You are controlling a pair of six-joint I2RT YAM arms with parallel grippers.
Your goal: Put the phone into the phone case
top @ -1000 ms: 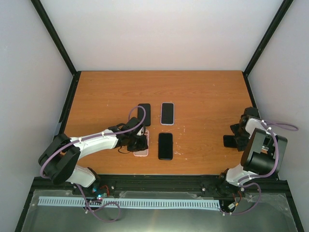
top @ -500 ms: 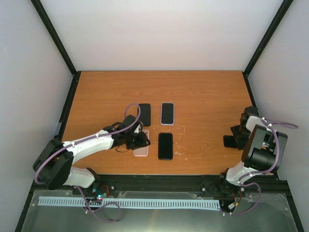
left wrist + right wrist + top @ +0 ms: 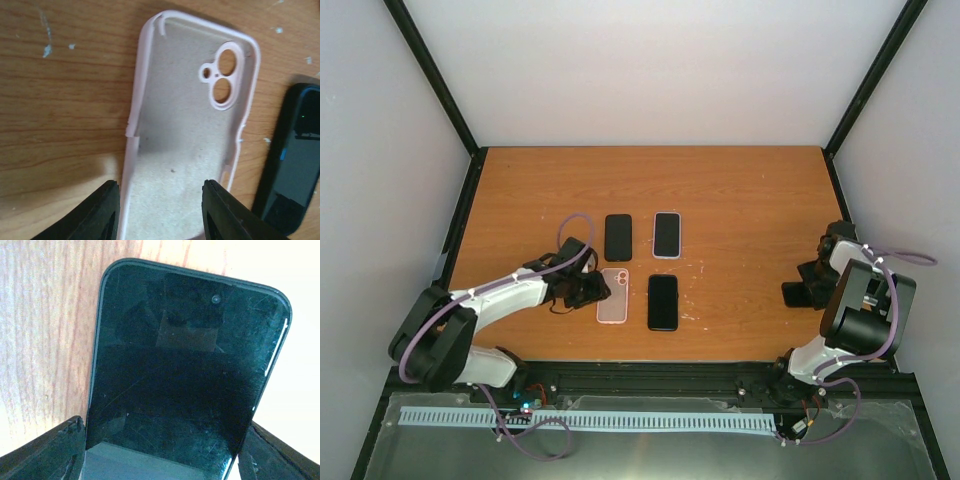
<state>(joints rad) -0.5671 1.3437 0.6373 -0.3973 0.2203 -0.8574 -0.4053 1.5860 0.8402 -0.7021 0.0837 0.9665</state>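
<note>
An empty pink phone case [image 3: 612, 297] lies open side up on the table; in the left wrist view [image 3: 190, 125] its camera hole is at the far end. My left gripper [image 3: 587, 291] is open and empty at the case's left side, its jaws [image 3: 161, 202] spread over the case's near end. My right gripper [image 3: 812, 288] at the table's right edge is shut on a black phone [image 3: 796, 293], which fills the right wrist view [image 3: 185, 370] between the fingers [image 3: 50, 450], screen towards the camera.
A black phone [image 3: 663, 301] lies just right of the pink case and shows at the edge of the left wrist view [image 3: 295, 165]. Behind these lie a black phone or case [image 3: 618, 237] and a white-rimmed phone [image 3: 666, 235]. White walls enclose the table.
My left gripper has drawn back to the left but is still over the left edge of the pink case. The right arm and its phone have hardly moved.
</note>
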